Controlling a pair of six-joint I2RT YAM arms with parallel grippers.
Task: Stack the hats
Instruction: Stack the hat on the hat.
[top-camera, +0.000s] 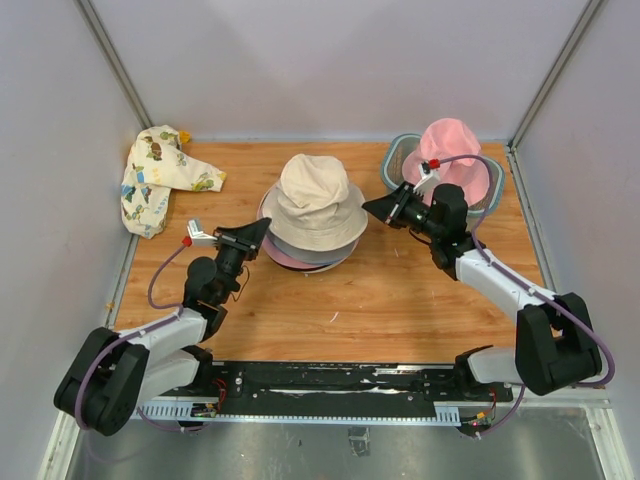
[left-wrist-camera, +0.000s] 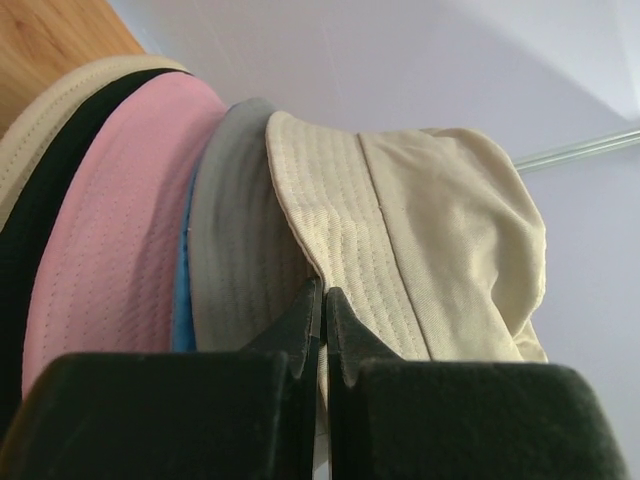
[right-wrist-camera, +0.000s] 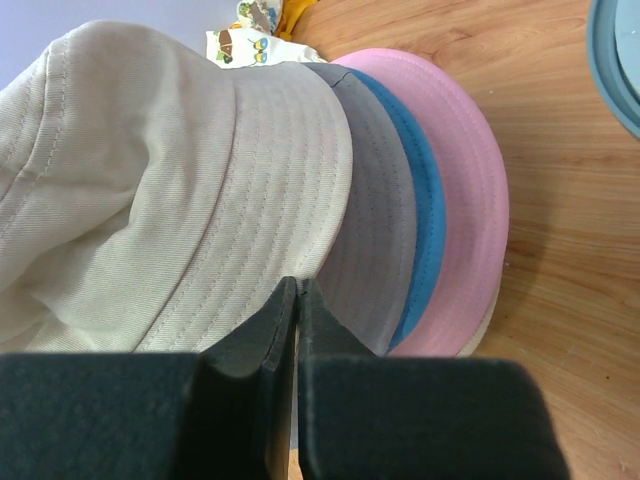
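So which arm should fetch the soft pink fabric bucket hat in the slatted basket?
Probably right: the pink hat in the basket sits near the right gripper; the left gripper is beyond the cream hat both pinch.

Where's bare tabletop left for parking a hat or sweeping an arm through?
Free: the near strip of table in front of the hat stack, and a narrow far strip between the patterned hat and the basket. Crowded: both sides of the stack, where the left gripper and right gripper sit at its brims. The basket holds a pink hat.
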